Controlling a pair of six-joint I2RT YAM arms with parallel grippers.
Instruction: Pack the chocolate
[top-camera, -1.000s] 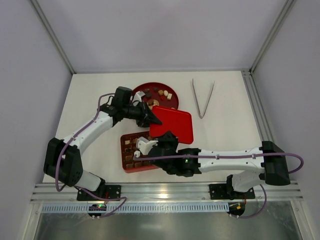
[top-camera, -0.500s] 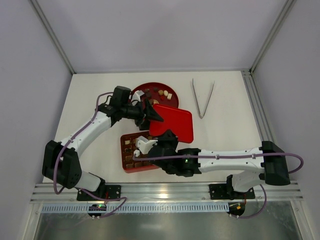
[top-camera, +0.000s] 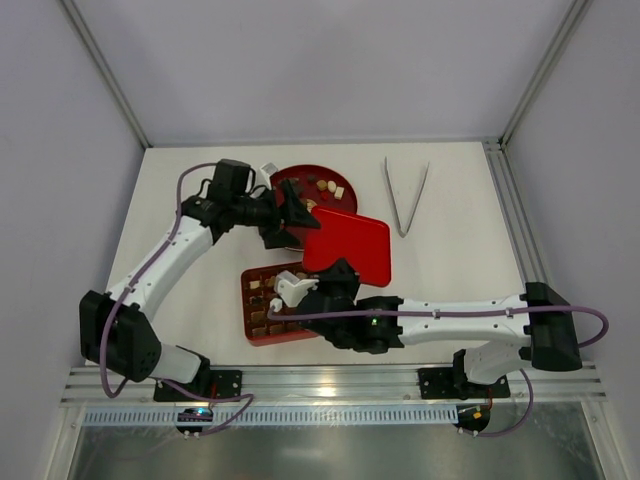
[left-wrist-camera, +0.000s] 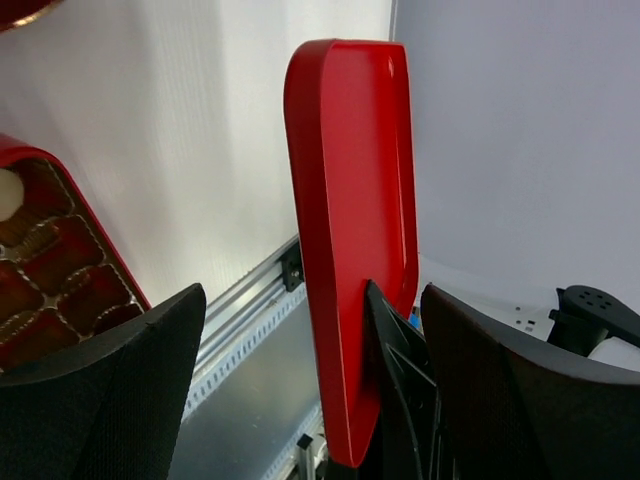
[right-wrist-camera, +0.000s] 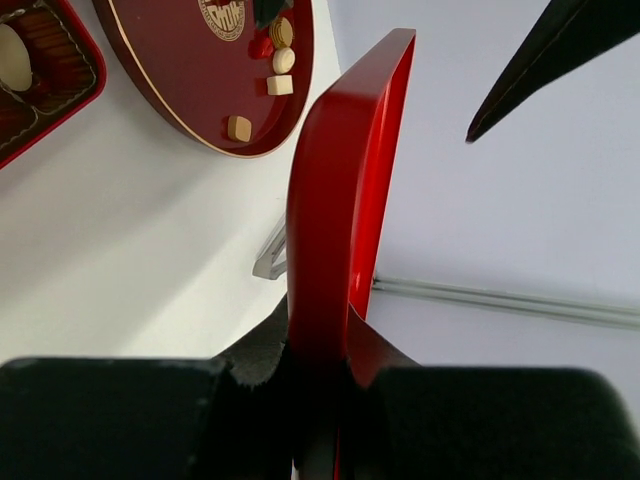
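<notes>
White table (top-camera: 450, 270) bears three things — round red plate (top-camera: 312, 169), gridded red box (top-camera: 246, 305), metal tongs (top-camera: 402, 228).

Left gripper (left-wrist-camera: 312, 292) jaws spread wide; red lid (left-wrist-camera: 350, 200) edge-on between them, nearer right side; box (left-wrist-camera: 100, 245) holding chocolate (left-wrist-camera: 8, 195) out left.

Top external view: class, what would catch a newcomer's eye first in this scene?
The flat red lid at mid-table stands out, clamped at its near edge by the right gripper, with the open left gripper at its far-left corner. Behind it, a round red plate carries scattered chocolate. The red grid box lies nearer the arms, partly under the right one.
</notes>
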